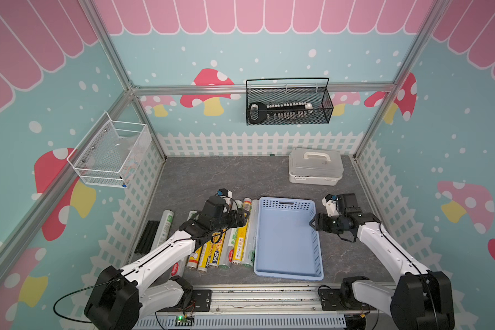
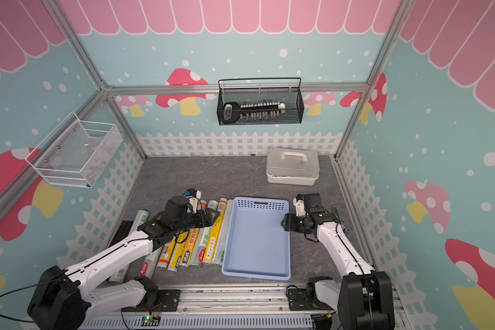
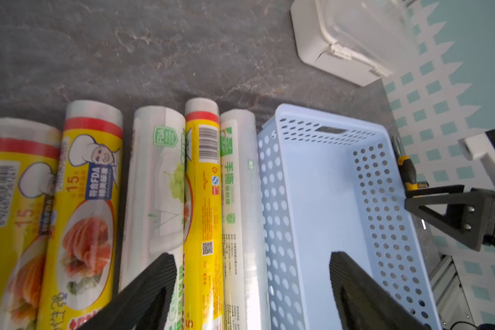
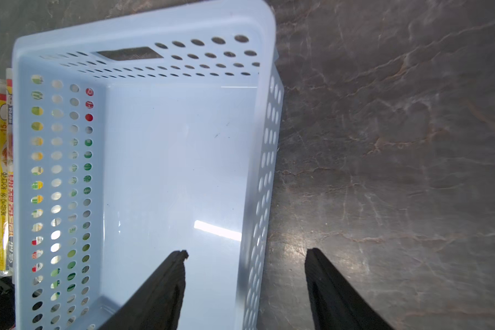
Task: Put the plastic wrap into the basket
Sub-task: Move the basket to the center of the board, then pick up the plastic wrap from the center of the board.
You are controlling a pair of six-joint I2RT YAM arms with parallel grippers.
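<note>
Rolls of plastic wrap (image 1: 237, 245) lie side by side on the grey table (image 1: 212, 177), running near to far. The rightmost roll is just beside the left wall of the blue basket (image 1: 288, 204). The left gripper (image 3: 250, 257) hovers over the rolls nearest the basket, jaws apart. The basket sits mid-table. The right gripper (image 4: 246, 251) straddles the basket's right wall with its jaws apart, one finger inside and one outside, both clear of the wall. A white lidded box (image 1: 315, 165) stands far right.
</note>
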